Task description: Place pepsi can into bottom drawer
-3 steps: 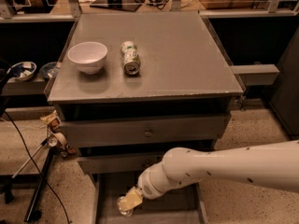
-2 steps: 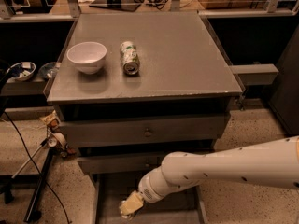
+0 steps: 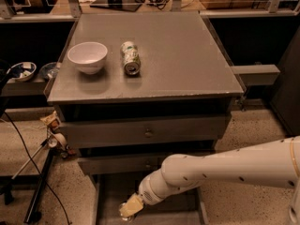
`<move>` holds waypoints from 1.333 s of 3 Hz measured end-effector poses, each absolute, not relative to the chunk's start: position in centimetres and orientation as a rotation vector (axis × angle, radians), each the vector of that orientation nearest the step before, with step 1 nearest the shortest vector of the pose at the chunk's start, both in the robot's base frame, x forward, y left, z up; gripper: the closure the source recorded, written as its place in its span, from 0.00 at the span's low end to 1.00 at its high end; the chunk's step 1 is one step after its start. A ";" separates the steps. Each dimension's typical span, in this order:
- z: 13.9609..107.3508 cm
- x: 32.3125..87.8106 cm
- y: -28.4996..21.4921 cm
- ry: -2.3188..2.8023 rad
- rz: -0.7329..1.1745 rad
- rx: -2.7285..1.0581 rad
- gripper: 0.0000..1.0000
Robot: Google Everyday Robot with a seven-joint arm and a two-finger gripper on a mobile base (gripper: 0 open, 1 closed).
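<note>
You see the gripper [image 3: 131, 205] low in the frame, down inside the open bottom drawer [image 3: 97, 198], near the drawer's left half and close to the picture's lower edge. The white arm [image 3: 225, 170] reaches to it from the right, crossing in front of the cabinet below the middle drawer [image 3: 117, 165]. Whether the gripper is clenched or released you cannot tell from this angle, since its pale tip points down and away from you. The pepsi can does not show plainly; a small dark shape sits right under the gripper's tip at the frame's edge, but you cannot tell if that is it. The bottom drawer is pulled out toward you, with its grey floor and raised side walls showing. On the cabinet top [image 3: 183, 55] a white bowl [image 3: 87, 56] stands upright at the left, and just beside it on the right a green-and-white can [image 3: 130, 57] lies on its side, its silver end facing you. The top drawer [image 3: 187, 131] is shut.
</note>
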State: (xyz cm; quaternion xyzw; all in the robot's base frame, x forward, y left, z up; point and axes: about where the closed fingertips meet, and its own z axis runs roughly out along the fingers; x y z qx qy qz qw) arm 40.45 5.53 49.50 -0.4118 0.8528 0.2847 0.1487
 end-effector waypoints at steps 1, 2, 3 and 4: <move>44.5 41.4 6.7 2.470 0.876 -1.204 1.00; 44.5 41.4 6.7 2.470 0.876 -1.204 1.00; 42.7 41.2 6.6 2.493 0.892 -1.170 1.00; 39.9 41.4 5.9 2.542 0.893 -1.127 1.00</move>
